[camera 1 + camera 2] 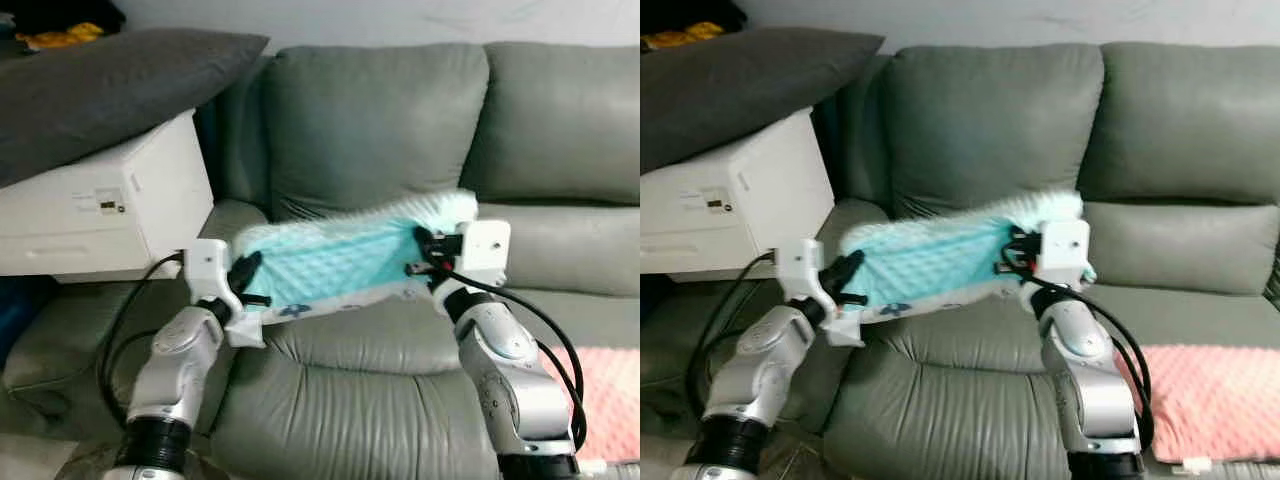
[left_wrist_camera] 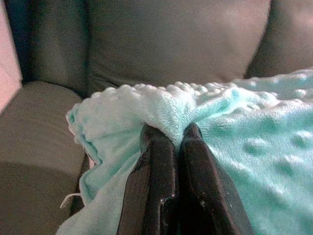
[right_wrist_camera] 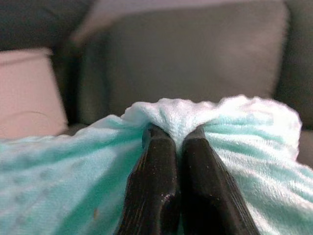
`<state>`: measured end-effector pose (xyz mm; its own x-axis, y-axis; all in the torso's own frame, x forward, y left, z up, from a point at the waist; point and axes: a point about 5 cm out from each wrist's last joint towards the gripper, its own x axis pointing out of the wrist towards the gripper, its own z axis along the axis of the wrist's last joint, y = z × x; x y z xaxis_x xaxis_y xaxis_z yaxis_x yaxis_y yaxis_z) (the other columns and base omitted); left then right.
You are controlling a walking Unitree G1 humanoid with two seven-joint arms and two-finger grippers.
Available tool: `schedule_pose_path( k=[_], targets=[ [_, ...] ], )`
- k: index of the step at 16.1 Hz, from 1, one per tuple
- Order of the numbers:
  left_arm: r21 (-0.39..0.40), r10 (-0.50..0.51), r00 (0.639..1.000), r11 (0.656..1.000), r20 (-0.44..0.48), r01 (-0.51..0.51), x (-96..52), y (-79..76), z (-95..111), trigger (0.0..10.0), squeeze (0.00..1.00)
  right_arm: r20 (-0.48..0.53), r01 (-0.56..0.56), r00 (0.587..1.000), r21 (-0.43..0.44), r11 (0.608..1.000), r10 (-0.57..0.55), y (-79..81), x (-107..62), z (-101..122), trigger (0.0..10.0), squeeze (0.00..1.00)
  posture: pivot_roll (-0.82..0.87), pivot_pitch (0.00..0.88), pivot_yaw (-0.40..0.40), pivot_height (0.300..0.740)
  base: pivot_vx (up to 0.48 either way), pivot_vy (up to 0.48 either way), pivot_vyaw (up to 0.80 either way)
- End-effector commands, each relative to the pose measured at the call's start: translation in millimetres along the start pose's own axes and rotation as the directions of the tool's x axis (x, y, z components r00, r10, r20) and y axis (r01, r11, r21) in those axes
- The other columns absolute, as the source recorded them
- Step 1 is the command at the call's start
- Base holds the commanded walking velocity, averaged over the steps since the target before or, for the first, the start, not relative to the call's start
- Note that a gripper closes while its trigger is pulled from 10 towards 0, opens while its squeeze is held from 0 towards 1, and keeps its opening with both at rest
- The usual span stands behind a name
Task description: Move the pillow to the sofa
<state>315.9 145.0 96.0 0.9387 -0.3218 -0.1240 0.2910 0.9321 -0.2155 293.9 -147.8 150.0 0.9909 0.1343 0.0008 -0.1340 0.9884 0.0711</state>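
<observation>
pillow [image 1: 335, 262]: soft plush cloth, mint, raised dimpled bumps, fleecy white edge, matt. sofa [image 1: 380, 130]: grey-green leather-like upholstery, smooth, faint sheen, creased at seat. pink blanket [image 1: 1210, 395]: dotted plush cloth, matt. dark cushion [image 1: 100, 90]: woven grey cloth, matt. white box [image 1: 110, 205]: smooth hard surface, slight gloss. left claw [image 2: 172, 134] and right claw [image 3: 176, 133]: black fingers, smooth, dull shine. arms: brushed silver metal.

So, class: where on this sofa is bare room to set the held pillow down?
The seat cushion under the teal pillow, between the left gripper and right gripper, is bare. The right end holds a pink blanket; the left is crowded by a white box.
</observation>
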Motion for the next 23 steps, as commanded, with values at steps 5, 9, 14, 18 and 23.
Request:
schedule_pose_path(
  k=[5, 9, 14, 18, 23],
  targets=[
    [0.058, -0.014, 0.994, 0.998, -0.107, 0.02, 0.4, 15.3, -31.3, 10.0, 0.0, -0.069, 0.15, 0.986, -0.022, 0.988, -0.152, -31.7, -13.7, -18.6, 10.0, 0.0, -0.23, 0.0, 0.076, 0.74, 0.0, 0.0, 0.0],
    [0.079, -0.005, 0.988, 0.997, -0.156, 0.017, 1.9, 20.6, -46.8, 10.0, 0.0, -0.167, 0.202, 0.967, 0.042, 0.978, -0.193, -37.4, -41.4, -51.7, 10.0, 0.0, -0.25, 0.021, 0.097, 0.74, 0.0, 0.0, 0.0],
    [0.095, 0.051, 0.99, 0.995, -0.135, -0.038, 20.5, 8.7, -44.9, 10.0, 0.0, -0.201, 0.253, 0.949, 0.021, 0.967, -0.244, -44.5, -53.7, -64.5, 10.0, 0.0, -0.26, 0.101, 0.111, 0.74, 0.0, 0.0, 0.0],
    [0.13, -0.009, 0.987, 0.991, -0.161, 0.03, 28.3, -15.0, -52.6, 10.0, 0.0, -0.195, 0.234, 0.952, -0.032, 0.972, -0.235, -53.4, -50.6, -67.0, 10.0, 0.0, -0.27, 0.17, 0.122, 0.74, 0.0, 0.0, 0.0],
    [0.071, 0.001, 0.991, 0.997, -0.132, 0.009, 30.2, -29.2, -58.8, 10.0, 0.0, -0.219, 0.214, 0.951, -0.05, 0.976, -0.22, -53.2, -49.2, -78.4, 10.0, 0.0, -0.25, 0.21, 0.102, 0.74, 0.0, 0.0, 0.0]
  ],
)
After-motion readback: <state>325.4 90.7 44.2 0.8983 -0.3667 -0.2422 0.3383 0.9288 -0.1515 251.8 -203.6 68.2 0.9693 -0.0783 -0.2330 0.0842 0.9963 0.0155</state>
